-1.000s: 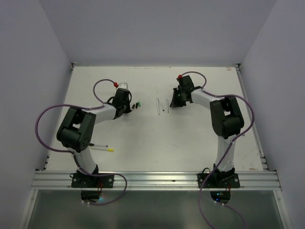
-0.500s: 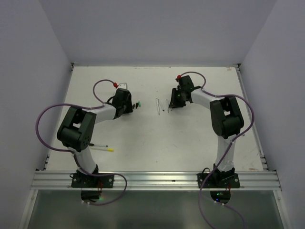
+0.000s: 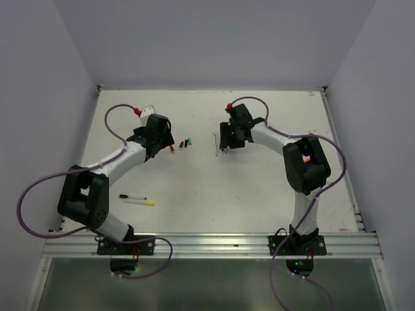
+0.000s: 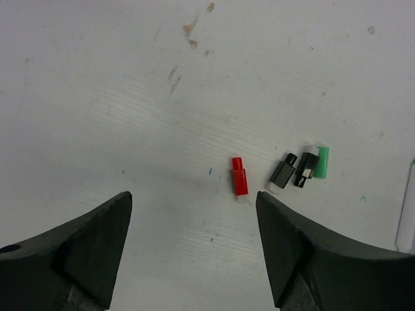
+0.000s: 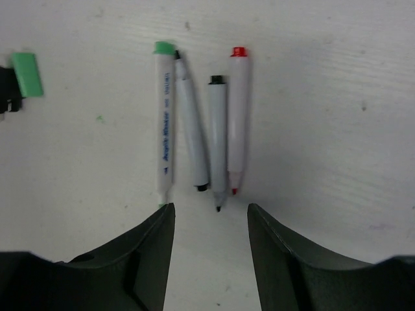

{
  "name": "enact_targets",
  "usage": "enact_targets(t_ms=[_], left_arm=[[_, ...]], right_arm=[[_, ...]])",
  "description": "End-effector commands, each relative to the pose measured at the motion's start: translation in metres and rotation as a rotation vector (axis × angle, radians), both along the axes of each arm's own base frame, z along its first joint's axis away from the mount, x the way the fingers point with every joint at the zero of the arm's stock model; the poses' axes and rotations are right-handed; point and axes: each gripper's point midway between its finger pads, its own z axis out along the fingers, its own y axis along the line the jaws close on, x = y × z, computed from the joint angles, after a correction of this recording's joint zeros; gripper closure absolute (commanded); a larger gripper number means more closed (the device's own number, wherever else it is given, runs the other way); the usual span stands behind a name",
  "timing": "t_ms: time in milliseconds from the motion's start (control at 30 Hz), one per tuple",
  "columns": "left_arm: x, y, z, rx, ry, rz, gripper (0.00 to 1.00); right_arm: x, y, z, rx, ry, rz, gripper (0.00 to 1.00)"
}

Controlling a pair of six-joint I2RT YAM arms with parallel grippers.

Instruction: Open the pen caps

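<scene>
Left gripper (image 4: 192, 197) and right gripper (image 5: 209, 208) both released, empty. Pen caps (image 4: 240, 176) judged light, rigid, slick; pinch across the cylinder. Pens (image 3: 133, 196) at near left appear capped.

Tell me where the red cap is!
In the left wrist view, the red cap lies on the table, just left of a black cap.

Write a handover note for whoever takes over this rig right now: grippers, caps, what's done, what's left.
Left gripper: open, empty, above the loose caps.
Right gripper: open, empty, above the pens.
Caps off: red cap, two black caps and green cap, lying close together.
Done: four uncapped pens lie side by side.
Left: near the left arm's base, the black-capped pen and yellow-capped pen look unopened.
</scene>
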Motion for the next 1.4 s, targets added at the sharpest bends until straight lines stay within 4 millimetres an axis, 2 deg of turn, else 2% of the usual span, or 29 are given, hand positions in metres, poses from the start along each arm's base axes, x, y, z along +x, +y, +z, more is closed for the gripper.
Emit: enact_targets(t_ms=[0,67,100,133,233,300,367,400,500,667,800,1367], left_arm=[[-0.035,0.038,0.013,0.011,0.033,0.219,0.19],[-0.054,0.048,0.01,-0.022,0.049,0.325,0.12],[-0.072,0.056,0.009,-0.012,0.08,0.366,0.09],[-0.086,0.06,0.0,-0.015,0.111,0.393,0.08],[-0.123,0.063,-0.019,-0.083,0.213,0.528,0.09],[-0.147,0.06,-0.035,-0.093,0.342,0.556,0.13],[-0.161,0.06,-0.045,-0.101,0.425,0.608,0.14],[-0.172,0.066,-0.049,-0.054,0.483,0.639,0.14],[-0.187,0.073,-0.052,-0.05,0.49,0.709,0.15],[-0.198,0.078,-0.047,-0.176,0.341,0.781,0.21],[-0.198,0.088,-0.034,-0.189,0.241,0.803,0.23],[-0.173,0.089,-0.038,-0.136,0.231,0.801,0.24]], right_arm=[[-0.008,0.024,0.08,0.01,-0.171,0.066,0.47],[-0.027,0.038,0.083,0.028,-0.163,0.094,0.47],[-0.037,0.046,0.087,0.054,-0.159,0.119,0.47],[-0.049,0.057,0.096,0.075,-0.168,0.148,0.47],[-0.079,0.071,0.095,0.084,-0.156,0.205,0.47],[-0.089,0.077,0.095,0.101,-0.15,0.231,0.47],[-0.097,0.08,0.099,0.12,-0.161,0.252,0.47],[-0.098,0.079,0.1,0.124,-0.164,0.255,0.47],[-0.102,0.076,0.101,0.123,-0.177,0.263,0.47],[-0.11,0.077,0.101,0.155,-0.174,0.279,0.47],[-0.112,0.075,0.105,0.168,-0.189,0.28,0.47],[-0.117,0.073,0.106,0.175,-0.194,0.286,0.47]])
